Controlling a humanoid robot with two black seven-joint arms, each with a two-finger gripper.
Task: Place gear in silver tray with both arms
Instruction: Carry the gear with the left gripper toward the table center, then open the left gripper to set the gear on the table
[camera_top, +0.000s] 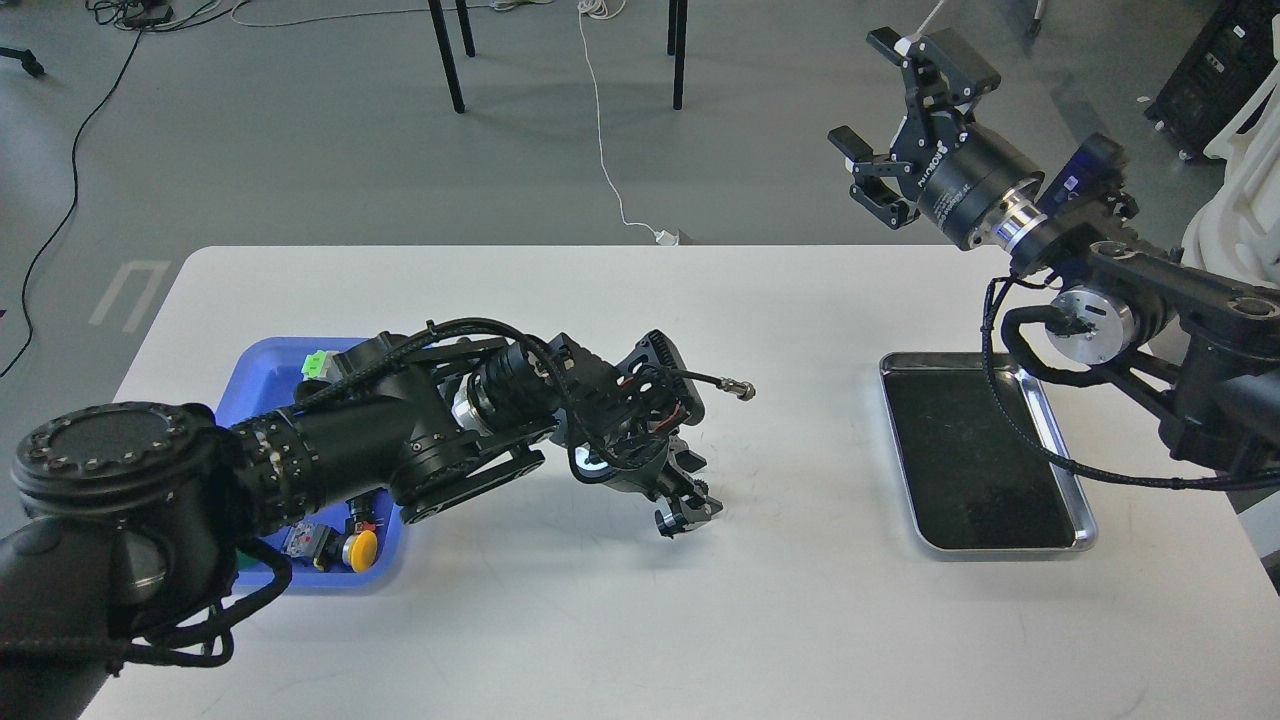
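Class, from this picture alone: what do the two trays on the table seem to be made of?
The silver tray: apparently polished metal, judging by its shiny, reflective raised rim; its inner surface is matte black, material unclear. The blue tray: likely plastic, given its uniform colour, soft sheen and rounded edges.

The left arm covers much of the blue tray (262, 362) — the left hand (688, 512) is too dark to read.

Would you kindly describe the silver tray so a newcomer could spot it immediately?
On the white table, look to its right end. The silver tray lies flat there: a shiny raised rim with rounded corners around a black floor. The blue tray at the left is plastic and holds small parts.
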